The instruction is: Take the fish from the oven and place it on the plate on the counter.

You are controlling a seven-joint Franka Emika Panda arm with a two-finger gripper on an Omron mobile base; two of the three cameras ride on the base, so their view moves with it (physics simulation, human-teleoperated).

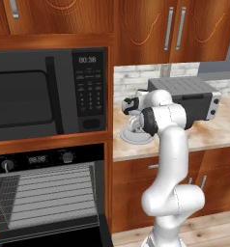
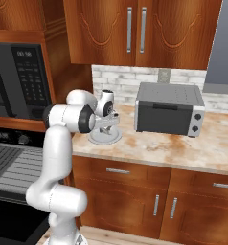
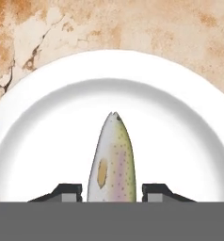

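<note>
Pulling up now would leave the fish (image 3: pixel 113 160) on the plate (image 3: pixel 34 141), since it lies between jaws parted just clear of it

The grey boxy toaster oven (image 2: pixel 169 109) stands against the pale brick backsplash (image 2: pixel 123 78). Above the toaster oven hang reddish wooden wall cabinets (image 2: pixel 140 29) with silver handles. Well left of the toaster oven is a black microwave (image 1: pixel 48 94) with a keypad.

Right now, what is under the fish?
The fish lies over the white plate, which sits on the marbled counter. The fish covers the plate's middle, and its tail end is cut off from view.
</note>
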